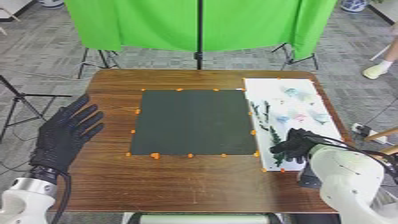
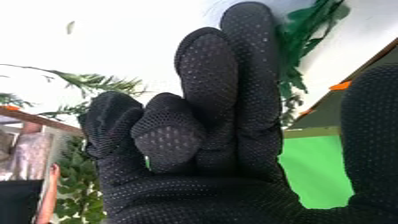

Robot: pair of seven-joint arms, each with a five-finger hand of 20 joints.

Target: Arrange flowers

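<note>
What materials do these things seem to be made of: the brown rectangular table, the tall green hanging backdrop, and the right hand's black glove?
Brown rectangular table: wood or wood-look laminate, slightly glossy, judging by its streaky grain.
Tall green hanging backdrop: probably matte cloth, since it falls in soft folds.
Right hand's black glove: seemingly stretchy fabric, matte, with tiny pale dots.

Brown wooden table (image 1: 178, 192) | dark mat (image 1: 191, 122) (orange bits (image 1: 155, 156) round it) | white board (image 1: 264, 88)

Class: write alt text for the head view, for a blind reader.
A robot's right hand is at leafy green stems on a white board at a brown table's right; pale flowers lie beyond. A dark mat lies mid-table; the left hand is at the left edge.
</note>
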